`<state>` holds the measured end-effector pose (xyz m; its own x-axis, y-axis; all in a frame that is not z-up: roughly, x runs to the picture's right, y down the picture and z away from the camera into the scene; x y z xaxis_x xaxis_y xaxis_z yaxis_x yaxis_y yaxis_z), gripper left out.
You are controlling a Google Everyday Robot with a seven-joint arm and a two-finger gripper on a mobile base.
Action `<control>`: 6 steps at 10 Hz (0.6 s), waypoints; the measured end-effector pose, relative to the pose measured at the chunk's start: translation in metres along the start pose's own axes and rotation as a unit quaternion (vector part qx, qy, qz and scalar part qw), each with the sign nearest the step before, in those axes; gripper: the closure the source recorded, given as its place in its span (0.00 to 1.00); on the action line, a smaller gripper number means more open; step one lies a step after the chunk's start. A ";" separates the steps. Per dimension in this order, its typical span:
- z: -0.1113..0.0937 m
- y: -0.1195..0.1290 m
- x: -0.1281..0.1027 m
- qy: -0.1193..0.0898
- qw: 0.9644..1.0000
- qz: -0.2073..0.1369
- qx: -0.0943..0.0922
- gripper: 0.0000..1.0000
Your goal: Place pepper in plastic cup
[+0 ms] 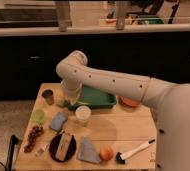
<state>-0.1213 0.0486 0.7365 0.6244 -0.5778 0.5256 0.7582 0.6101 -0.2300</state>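
While my gripper [67, 101] hovers near the tabletop's rear-left corner, finger state unclear, the translucent yellow-green plastic cup [38, 115] awaits, apparently empty.

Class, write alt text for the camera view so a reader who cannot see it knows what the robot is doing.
A white robot arm reaches across a wooden table, its gripper raised near the far-left edge beside a small dark metal cup. A pale green plastic cup, a white cup and a green tray sit nearby.
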 end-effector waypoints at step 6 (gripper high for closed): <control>-0.002 0.014 -0.028 -0.047 0.997 0.048 -0.030 1.00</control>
<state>-0.1276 0.0723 0.7167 0.6764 -0.4634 0.5724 0.7073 0.6255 -0.3294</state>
